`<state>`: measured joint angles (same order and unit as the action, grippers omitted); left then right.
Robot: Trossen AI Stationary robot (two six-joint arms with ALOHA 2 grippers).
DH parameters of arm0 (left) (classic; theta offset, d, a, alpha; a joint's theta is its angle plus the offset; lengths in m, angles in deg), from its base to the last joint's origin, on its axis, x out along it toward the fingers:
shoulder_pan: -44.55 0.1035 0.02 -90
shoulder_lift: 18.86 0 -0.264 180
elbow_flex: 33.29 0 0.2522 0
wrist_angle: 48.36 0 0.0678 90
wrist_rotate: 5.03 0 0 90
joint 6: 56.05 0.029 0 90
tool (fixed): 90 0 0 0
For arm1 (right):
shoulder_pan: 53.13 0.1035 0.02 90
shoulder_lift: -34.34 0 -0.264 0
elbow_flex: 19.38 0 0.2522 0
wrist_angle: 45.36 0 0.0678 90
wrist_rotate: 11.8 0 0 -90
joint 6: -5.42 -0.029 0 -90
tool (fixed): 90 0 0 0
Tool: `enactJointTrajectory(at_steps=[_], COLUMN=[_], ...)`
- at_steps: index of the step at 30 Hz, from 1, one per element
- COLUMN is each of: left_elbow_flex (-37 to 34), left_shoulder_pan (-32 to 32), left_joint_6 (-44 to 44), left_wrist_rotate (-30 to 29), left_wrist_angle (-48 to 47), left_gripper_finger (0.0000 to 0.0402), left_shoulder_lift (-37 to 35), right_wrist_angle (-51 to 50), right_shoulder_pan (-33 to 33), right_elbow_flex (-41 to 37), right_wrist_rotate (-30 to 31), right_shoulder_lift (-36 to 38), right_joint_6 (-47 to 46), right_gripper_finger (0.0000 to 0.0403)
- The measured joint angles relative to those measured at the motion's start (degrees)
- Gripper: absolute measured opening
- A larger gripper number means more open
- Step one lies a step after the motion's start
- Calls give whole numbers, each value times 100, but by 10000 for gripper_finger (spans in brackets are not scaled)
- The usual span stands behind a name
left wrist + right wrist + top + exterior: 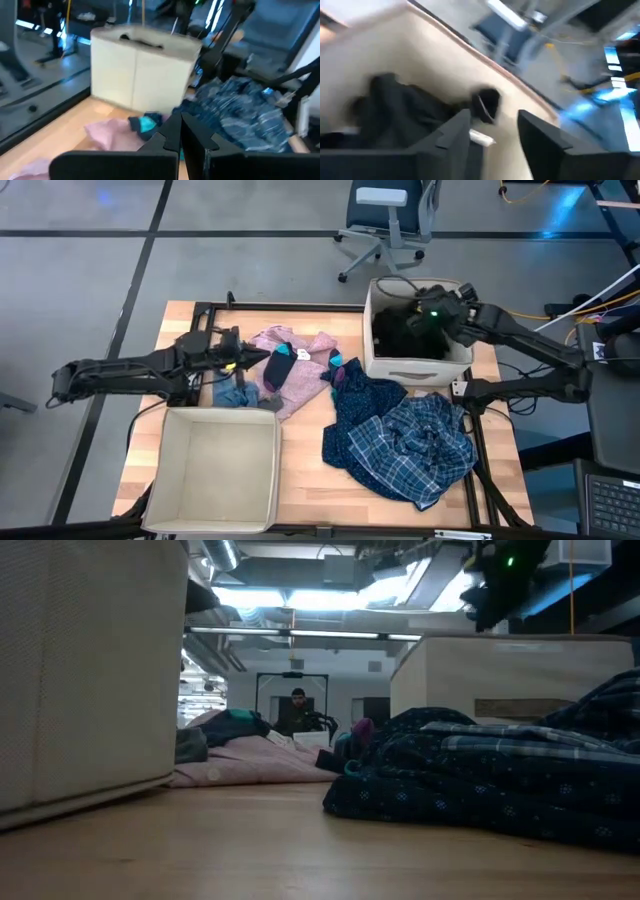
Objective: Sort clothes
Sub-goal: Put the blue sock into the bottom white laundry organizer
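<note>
My left gripper (243, 360) (180, 134) is shut with nothing between its fingers, just left of the pink patterned top (300, 365) (107, 132). A black and teal sock (281, 366) (147, 122) lies on that top. A small denim item (235, 393) lies at the top's near-left edge. The blue-white plaid shirt (410, 442) (500, 775) is heaped at the near right. My right gripper (432, 313) (495, 135) hovers open over the far-right beige bin (372, 330) (380, 45). That bin holds black pieces (405, 330) (405, 105).
An empty beige bin (170, 470) (90, 670) stands at the near left. Bare wood shows between it and the plaid shirt. An office chair (385, 220) stands beyond the table's far edge. In the low view a person (297, 705) is far off in the room.
</note>
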<state>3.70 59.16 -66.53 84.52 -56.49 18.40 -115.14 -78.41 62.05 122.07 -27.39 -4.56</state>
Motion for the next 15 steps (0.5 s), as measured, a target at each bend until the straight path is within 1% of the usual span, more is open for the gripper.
enactJointTrajectory(at_steps=[3, 6, 11, 15], left_elbow_flex=[404, 893, 1912, 2729], left_shoulder_pan=[0, -2, 0, 0], left_joint_6=[24, 20, -131, -168], left_wrist_rotate=[-139, -392, -916, -1031], left_wrist_angle=[-351, -946, -2448, -3467], left_gripper_finger=[1, 1, 1, 1], left_shoulder_lift=[584, 1224, 2216, 2847], right_wrist_angle=[241, 642, 1585, 2453], right_shoulder_pan=[447, 1113, 2411, 3323], right_elbow_flex=[71, -48, -689, -1377], right_wrist_rotate=[-612, -961, -1067, -1099], right_shoulder_lift=[258, 499, 703, 659], right_joint_6=[-25, -7, -4, -1], right_gripper_finger=[205, 228, 245, 245])
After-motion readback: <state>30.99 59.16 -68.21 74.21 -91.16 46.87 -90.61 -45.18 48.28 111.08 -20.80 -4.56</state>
